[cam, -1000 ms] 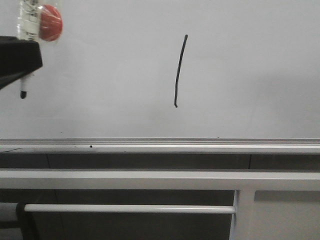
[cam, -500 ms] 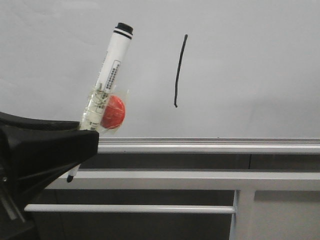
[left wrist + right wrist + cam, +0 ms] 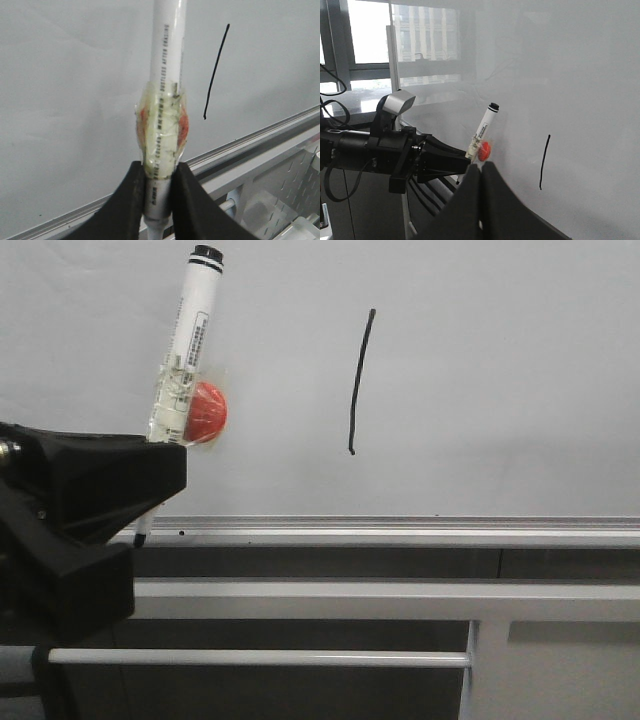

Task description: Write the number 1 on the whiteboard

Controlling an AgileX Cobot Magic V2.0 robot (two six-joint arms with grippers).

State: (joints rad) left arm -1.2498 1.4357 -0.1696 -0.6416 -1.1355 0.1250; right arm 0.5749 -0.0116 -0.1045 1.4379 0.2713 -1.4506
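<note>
The number 1 (image 3: 359,380) is a thin black, slightly curved stroke on the whiteboard (image 3: 500,390); it also shows in the left wrist view (image 3: 216,72) and the right wrist view (image 3: 544,162). My left gripper (image 3: 150,495) sits at the lower left, left of the stroke, and is shut on the white marker pen (image 3: 185,345) with a red ball (image 3: 207,412). The pen's tip points down near the board's silver rail (image 3: 400,530). In the left wrist view the fingers (image 3: 129,202) clamp the pen (image 3: 162,125). My right gripper (image 3: 481,172) is shut and empty, away from the board.
White metal frame bars (image 3: 350,600) run below the whiteboard rail, with a thin rod (image 3: 260,657) and an upright post (image 3: 485,670). In the right wrist view, windows (image 3: 370,40) lie beyond the board's far edge, and the left arm (image 3: 385,150) reaches in.
My left gripper moved down and right from the upper left corner with the pen, then lifted a little and shifted left. The stroke is unchanged.
</note>
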